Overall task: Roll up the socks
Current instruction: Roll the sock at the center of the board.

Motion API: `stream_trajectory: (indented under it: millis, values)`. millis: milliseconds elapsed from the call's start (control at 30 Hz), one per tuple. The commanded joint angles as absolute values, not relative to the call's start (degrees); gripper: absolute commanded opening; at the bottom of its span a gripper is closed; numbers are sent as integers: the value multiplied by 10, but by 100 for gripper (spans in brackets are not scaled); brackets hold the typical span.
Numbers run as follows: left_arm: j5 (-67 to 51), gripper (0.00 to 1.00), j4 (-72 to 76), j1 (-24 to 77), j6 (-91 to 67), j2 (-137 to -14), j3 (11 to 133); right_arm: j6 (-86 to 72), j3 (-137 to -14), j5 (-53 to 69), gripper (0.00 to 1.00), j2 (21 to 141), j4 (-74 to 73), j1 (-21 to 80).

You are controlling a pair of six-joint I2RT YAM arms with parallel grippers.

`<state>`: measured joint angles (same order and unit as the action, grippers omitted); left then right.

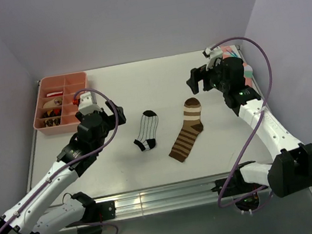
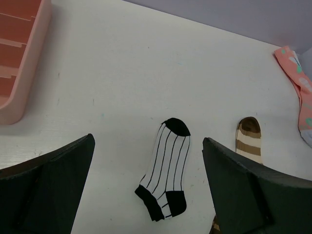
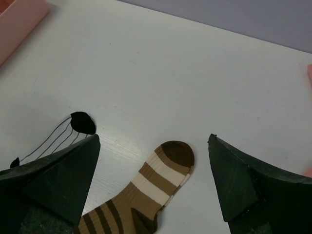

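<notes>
Both socks lie flat around the middle of the tabletop [image 1: 138, 81], side by side with a gap between them.

White sock with thin black stripes [image 1: 147, 131]: the left one of the pair. Long axis runs near edge to far edge, leaning slightly right. Black toe points to the far edge; black heel and cuff at the near end.

Brown-and-tan striped sock [image 1: 186, 130]: longer, on the right. Long axis slants more, with the dark toe toward the far edge and the cuff end toward the near edge, offset left.

Left gripper [image 1: 114, 113]: raised off the table, left of the white sock, fingers spread wide, nothing between them.

Right gripper [image 1: 196, 81]: raised beyond the brown sock's toe, toward the far right corner, fingers likewise spread, holding nothing.

Pink compartment tray [image 1: 73, 79] sits at the far left corner. Pink sock [image 2: 298, 85] at the far right corner, partly hidden by the right arm.
</notes>
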<state>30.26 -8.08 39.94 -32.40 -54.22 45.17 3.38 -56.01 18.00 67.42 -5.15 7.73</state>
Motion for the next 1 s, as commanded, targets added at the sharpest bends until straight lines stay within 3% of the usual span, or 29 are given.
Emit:
stream_trajectory:
  millis: [0,433,667,900,967]
  values:
    - [305,100,-76,399,-330,-531,458,40,-569,164,98,663,-26,77]
    - [308,100,-75,399,-344,-515,442,77,-563,134,94,671,-50,89]
    - [323,99,-96,400,-381,-519,438,122,-569,84,90,711,-115,204]
    - [350,96,-133,398,-436,-519,447,154,-598,96,67,795,-167,281]
    - [366,95,-150,399,-446,-516,448,154,-593,90,66,801,-166,306]
